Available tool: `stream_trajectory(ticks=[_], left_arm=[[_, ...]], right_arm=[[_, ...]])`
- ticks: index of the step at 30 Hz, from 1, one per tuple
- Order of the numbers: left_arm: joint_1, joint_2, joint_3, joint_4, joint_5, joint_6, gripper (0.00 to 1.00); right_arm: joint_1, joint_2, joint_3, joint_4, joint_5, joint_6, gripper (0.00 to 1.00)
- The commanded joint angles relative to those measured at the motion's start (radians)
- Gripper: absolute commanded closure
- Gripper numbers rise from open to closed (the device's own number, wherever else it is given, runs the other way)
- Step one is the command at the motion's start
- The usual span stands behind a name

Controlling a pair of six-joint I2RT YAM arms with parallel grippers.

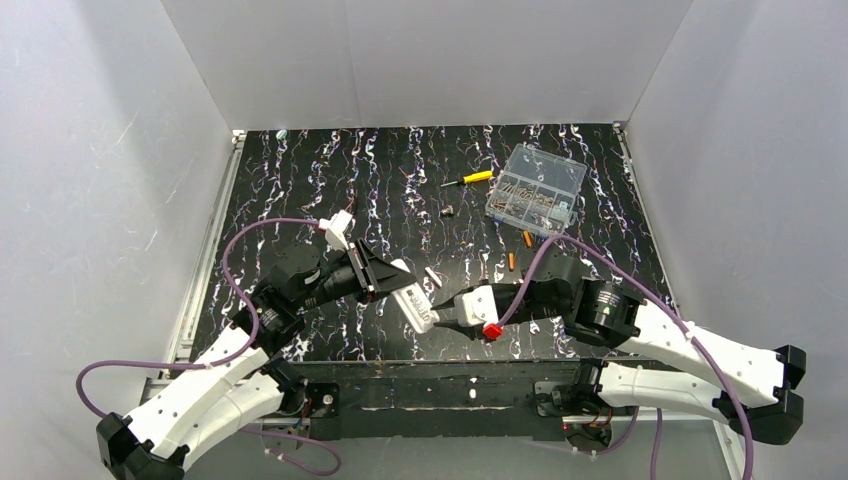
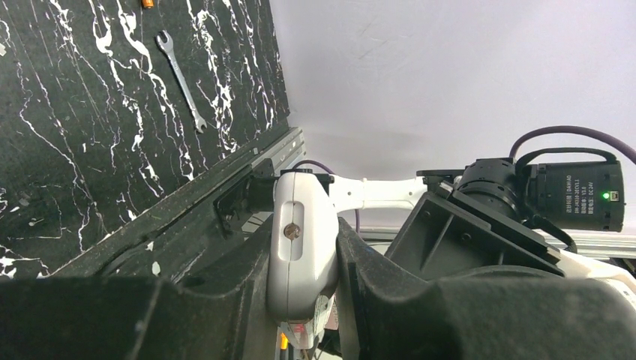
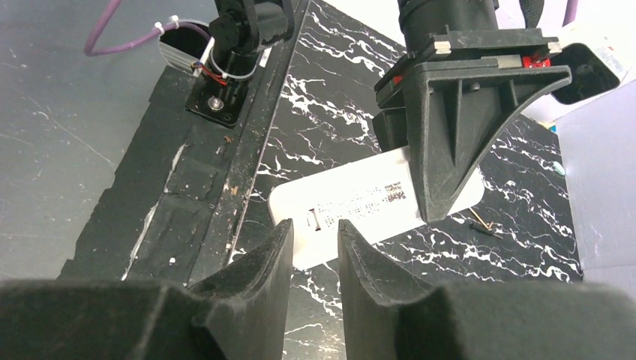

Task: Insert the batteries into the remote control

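Observation:
The white remote control [image 1: 417, 308] is held off the mat in my left gripper [image 1: 400, 288], which is shut on it. In the left wrist view the remote [image 2: 298, 225] stands end-on between the black fingers [image 2: 375, 277]. In the right wrist view its printed back [image 3: 352, 202] faces the camera, with a left finger [image 3: 450, 142] across it. My right gripper [image 1: 446, 320] sits at the remote's near end; its fingertips [image 3: 313, 234] are a narrow gap apart and hold nothing. Two orange batteries [image 1: 527, 238] [image 1: 512, 260] lie on the mat beyond the right arm.
A clear compartment box [image 1: 535, 190] stands at the back right, a yellow-handled screwdriver [image 1: 470, 179] and a small stub [image 1: 448, 211] to its left. A small white piece [image 1: 433, 276] lies by the remote. A thin wrench [image 2: 180, 79] lies on the marbled mat [image 1: 300, 180].

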Motion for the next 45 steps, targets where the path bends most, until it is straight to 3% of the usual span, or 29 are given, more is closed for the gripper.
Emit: stream_trajectory(ticks=[1, 45], left_arm=[[-0.005, -0.002, -0.005, 0.073, 0.013, -0.013, 1.00], [-0.032, 0.059, -0.027, 0.186, -0.004, -0.071, 1.00]], right_arm=[[0.012, 0.005, -0.011, 0.028, 0.048, -0.032, 0.66], [0.049, 0.012, -0.072, 0.097, 0.209, -0.096, 0.71]])
